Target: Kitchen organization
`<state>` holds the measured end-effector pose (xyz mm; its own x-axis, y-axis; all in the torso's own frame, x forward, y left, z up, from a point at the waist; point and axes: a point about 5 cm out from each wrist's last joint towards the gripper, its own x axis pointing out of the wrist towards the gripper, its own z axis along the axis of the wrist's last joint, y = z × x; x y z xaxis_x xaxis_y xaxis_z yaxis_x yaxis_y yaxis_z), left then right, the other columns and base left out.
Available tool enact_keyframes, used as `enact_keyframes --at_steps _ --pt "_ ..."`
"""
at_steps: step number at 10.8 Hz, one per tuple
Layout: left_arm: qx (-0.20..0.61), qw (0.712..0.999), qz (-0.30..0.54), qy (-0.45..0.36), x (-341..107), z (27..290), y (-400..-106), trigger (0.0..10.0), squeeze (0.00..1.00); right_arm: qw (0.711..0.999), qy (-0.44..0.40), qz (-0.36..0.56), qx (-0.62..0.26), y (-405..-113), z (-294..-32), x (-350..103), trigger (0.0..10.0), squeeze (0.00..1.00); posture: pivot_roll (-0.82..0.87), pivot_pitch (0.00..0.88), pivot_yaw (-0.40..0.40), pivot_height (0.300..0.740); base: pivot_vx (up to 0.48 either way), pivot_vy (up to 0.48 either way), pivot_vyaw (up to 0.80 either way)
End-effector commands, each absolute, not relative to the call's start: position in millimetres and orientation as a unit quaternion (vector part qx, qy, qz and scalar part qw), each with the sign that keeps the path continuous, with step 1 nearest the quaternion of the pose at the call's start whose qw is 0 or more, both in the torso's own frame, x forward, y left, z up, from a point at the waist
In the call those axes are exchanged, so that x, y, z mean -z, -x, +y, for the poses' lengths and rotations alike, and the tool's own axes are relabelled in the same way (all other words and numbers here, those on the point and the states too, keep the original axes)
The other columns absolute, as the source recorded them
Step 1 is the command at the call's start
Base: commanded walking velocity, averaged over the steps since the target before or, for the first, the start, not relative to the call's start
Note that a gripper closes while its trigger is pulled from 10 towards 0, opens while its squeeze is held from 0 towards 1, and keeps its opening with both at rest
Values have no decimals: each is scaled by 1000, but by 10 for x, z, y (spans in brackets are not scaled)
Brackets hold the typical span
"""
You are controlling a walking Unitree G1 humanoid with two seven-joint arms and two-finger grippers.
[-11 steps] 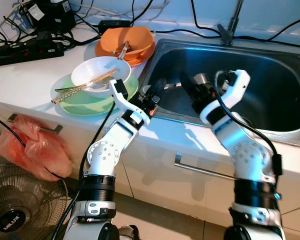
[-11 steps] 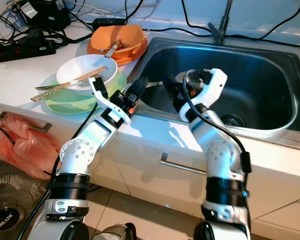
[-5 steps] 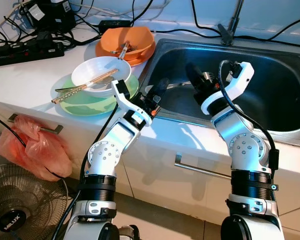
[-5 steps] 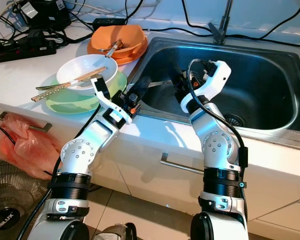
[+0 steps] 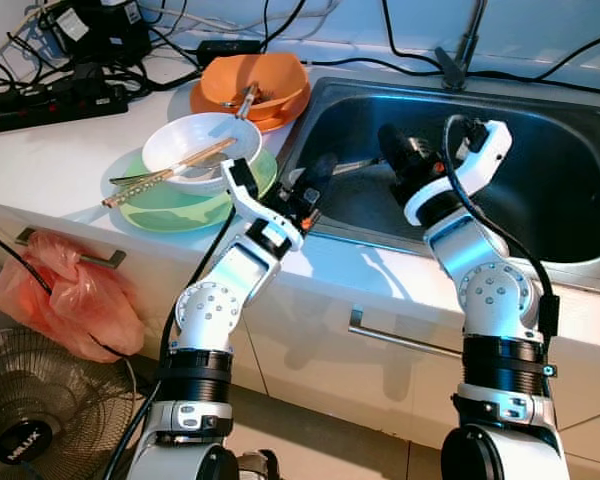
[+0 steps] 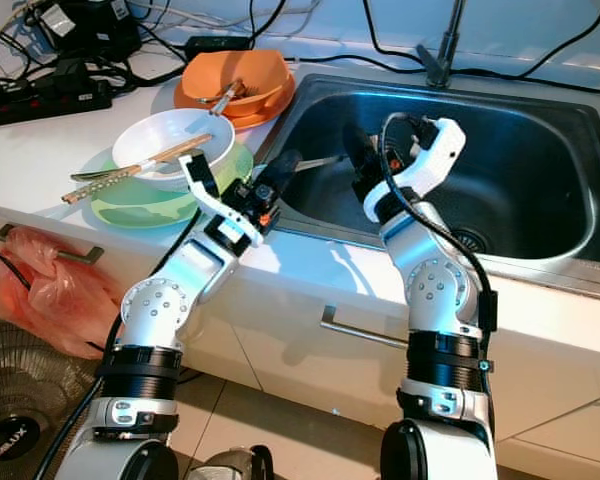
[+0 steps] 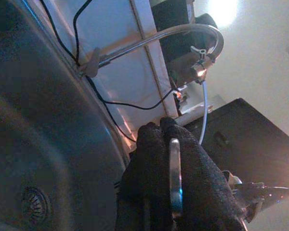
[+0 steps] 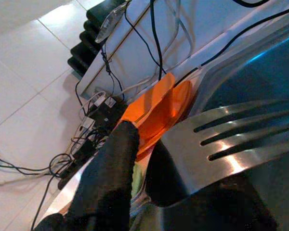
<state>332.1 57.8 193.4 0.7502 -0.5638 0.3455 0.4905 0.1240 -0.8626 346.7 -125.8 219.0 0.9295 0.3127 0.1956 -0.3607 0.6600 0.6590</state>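
Note:
A metal fork [image 5: 352,163] hangs over the left part of the steel sink [image 5: 565,215]. My left gripper [image 5: 320,172] is shut on its handle just inside the sink's left rim; in the left wrist view the thin handle [image 7: 175,178] sits pinched between the black fingers. My right gripper [image 5: 388,142] is raised over the sink close to the fork's head, fingers slightly apart. The right wrist view has the tines [image 8: 231,139] lying across one finger [image 8: 111,178]. A white bowl [image 5: 195,140] with chopsticks [image 5: 170,170] rests on a green plate [image 5: 170,212].
An orange bowl [image 5: 252,85] with a utensil stands on the counter behind the white bowl. Power strips and cables [image 5: 50,100] crowd the back left. The faucet [image 5: 465,45] rises behind the sink. A red bag [image 5: 70,295] and a fan [image 5: 30,425] are below left.
My right gripper has barely moved and is still close to the fork's head. The left gripper and fork have barely shifted.

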Motion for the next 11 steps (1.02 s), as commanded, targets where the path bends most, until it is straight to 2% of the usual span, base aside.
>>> enact_keyframes --at_steps 1,7,8,9,10,11 --pt "401 708 27 581 -2214 180 -3298 0 0 905 -377 -51 -192 -3477 -1243 -2291 0 0 20 86 92 740 0 0 0" --pt "401 709 35 579 -2178 167 -3280 0 0 903 -378 -60 -195 -3489 -1228 -2339 0 0 20 81 89 740 0 0 0" --pt "402 715 40 571 -2168 160 -3278 6000 43 903 -377 -61 -195 -3497 -1235 -2353 0 0 17 80 90 740 0 0 0" --pt "403 718 41 565 -2165 151 -3276 10000 459 904 -376 -62 -195 -3498 -1239 -2358 0 0 17 79 88 740 0 0 0" --pt "411 721 46 556 -2170 118 -3252 10000 1000 904 -374 -64 -195 -3500 -1243 -2367 0 0 17 80 87 740 0 0 0" --pt "411 731 48 543 -2171 110 -3249 10000 1000 905 -373 -64 -195 -3500 -1246 -2369 0 0 17 80 87 740 0 0 0"
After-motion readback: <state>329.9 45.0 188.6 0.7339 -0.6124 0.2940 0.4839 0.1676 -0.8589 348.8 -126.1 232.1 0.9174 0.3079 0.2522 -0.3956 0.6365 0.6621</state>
